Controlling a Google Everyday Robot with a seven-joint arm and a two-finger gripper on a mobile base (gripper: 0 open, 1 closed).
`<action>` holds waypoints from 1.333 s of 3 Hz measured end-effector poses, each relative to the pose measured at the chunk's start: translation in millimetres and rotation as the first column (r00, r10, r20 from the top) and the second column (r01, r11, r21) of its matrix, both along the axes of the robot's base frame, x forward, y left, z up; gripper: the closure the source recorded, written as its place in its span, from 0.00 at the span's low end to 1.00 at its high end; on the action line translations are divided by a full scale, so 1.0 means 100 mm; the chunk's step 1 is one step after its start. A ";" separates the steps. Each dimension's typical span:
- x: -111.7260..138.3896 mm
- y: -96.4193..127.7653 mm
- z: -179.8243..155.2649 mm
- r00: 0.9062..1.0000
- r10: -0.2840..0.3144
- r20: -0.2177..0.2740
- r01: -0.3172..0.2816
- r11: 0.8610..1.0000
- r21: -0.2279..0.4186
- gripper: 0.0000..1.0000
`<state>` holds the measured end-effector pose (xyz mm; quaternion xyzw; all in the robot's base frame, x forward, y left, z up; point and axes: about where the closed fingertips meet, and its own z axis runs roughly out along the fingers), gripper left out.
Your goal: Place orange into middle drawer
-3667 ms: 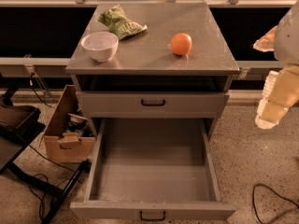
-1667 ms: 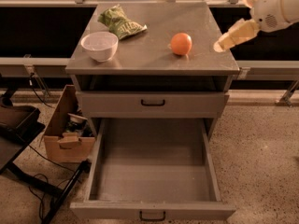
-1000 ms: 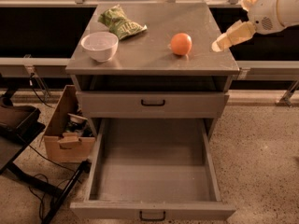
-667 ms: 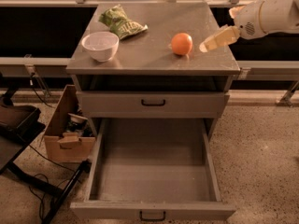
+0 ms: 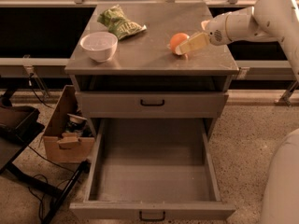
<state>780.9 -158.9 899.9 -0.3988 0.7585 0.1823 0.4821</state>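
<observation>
The orange (image 5: 176, 40) sits on the grey cabinet top (image 5: 140, 55), right of centre. My gripper (image 5: 189, 37) has reached in from the right and is open at the orange. One pale finger (image 5: 194, 43) lies along the fruit's front right side, touching or nearly touching it. The rest of the gripper is to the right of the fruit. The middle drawer (image 5: 154, 169) is pulled fully out at the bottom front; its grey tray is empty and its black handle (image 5: 152, 215) shows on the front panel.
A white bowl (image 5: 98, 45) and a green snack bag (image 5: 119, 24) lie on the left of the cabinet top. The drawer above (image 5: 152, 104) is shut. A cardboard box (image 5: 65, 132), a black stand and cables sit on the floor at left.
My gripper has moved left and down across the cabinet top, from the right edge to the orange. The orange, bowl, bag and drawer have not moved.
</observation>
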 end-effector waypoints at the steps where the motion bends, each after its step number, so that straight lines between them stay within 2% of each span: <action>1: 0.21 0.23 -0.20 0.999 0.025 -0.020 -0.024 0.998 0.055 0.00; 2: 0.37 0.36 -0.43 0.998 0.029 -0.048 -0.025 0.997 0.080 0.19; 4: 0.46 0.45 -0.50 0.999 0.036 -0.039 -0.032 0.995 0.094 0.67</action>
